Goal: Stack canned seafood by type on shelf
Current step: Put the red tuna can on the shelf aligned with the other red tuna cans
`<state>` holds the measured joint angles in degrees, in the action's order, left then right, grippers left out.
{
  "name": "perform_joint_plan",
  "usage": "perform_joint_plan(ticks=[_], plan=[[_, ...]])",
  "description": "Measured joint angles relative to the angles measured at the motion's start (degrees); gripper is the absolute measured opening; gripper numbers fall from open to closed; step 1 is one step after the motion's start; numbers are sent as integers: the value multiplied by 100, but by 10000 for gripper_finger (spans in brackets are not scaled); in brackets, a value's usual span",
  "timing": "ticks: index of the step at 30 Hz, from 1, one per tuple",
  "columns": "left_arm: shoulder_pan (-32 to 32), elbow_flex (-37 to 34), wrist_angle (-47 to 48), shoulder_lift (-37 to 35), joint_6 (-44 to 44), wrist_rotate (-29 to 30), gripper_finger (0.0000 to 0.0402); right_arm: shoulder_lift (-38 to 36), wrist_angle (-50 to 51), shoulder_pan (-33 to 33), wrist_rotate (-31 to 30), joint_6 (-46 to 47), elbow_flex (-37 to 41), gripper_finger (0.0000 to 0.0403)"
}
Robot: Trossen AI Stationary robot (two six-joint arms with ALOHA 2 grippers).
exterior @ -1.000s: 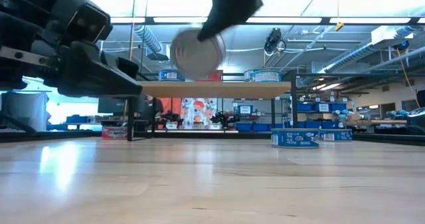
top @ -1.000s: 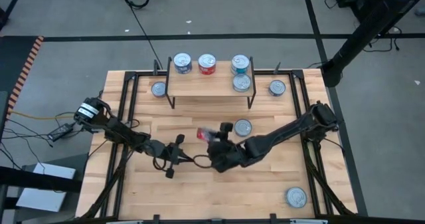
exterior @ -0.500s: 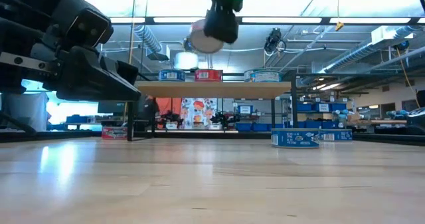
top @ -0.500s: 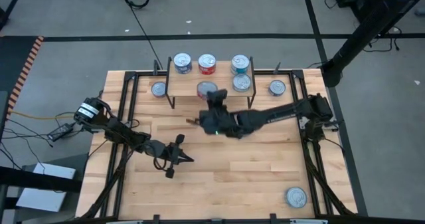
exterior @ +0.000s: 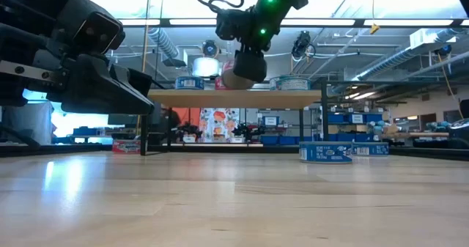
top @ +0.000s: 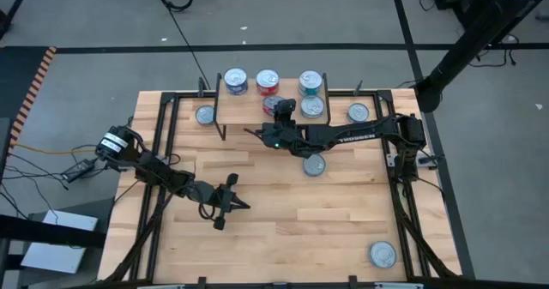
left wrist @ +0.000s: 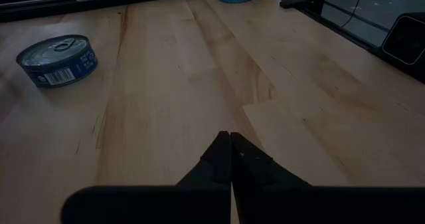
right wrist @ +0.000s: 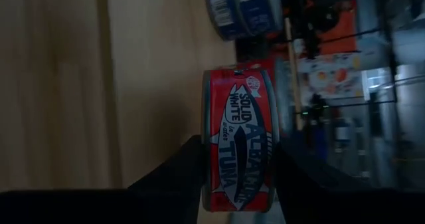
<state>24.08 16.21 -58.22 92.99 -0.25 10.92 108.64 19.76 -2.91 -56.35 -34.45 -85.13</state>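
A red-labelled tin (right wrist: 239,144) of canned seafood hangs over the shelf (top: 257,115), a light plank on black legs at the table's far side, with my right gripper (top: 274,109) shut on it. On the plank stand a blue tin (top: 234,81), a red tin (top: 268,82), a teal tin (top: 310,82) and one more tin (top: 312,107). My left gripper (top: 243,205) is shut and empty, low over the table's near left. My right gripper pinches the red tin between its two fingers (right wrist: 179,174), one on each flat end (right wrist: 207,164), so the side label faces the wrist camera. The fingers come from the table's near side, slanting slightly down. The tin (exterior: 243,69) hangs tilted, clear of the plank.
Loose tins lie on the table: one left of the shelf (top: 205,115), one right of it (top: 358,113), one in the middle (top: 315,165) and one at the near right corner (top: 383,255). The black frame rails (top: 163,152) run along both sides.
My right gripper has carried the red tin from the table's middle toward the far edge, ending over the shelf. It has rolled on the way, so the tin has turned in the hold. The grip has stayed the same.
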Motion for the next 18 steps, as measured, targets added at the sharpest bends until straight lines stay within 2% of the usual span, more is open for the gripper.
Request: perform_joint_plan(ticks=[7, 11, 18], plan=[[0, 0, 2, 0, 0, 0, 1, 0, -55, -36, 501, 693, 16, 173], [0, 0, 4, 0, -2, 0, 1, 2, -42, -40, 597, 1000, 16, 203], [0, 0, 13, 0, -4, 0, 1, 2, -41, -214, 1140, 1596, 16, 254]])
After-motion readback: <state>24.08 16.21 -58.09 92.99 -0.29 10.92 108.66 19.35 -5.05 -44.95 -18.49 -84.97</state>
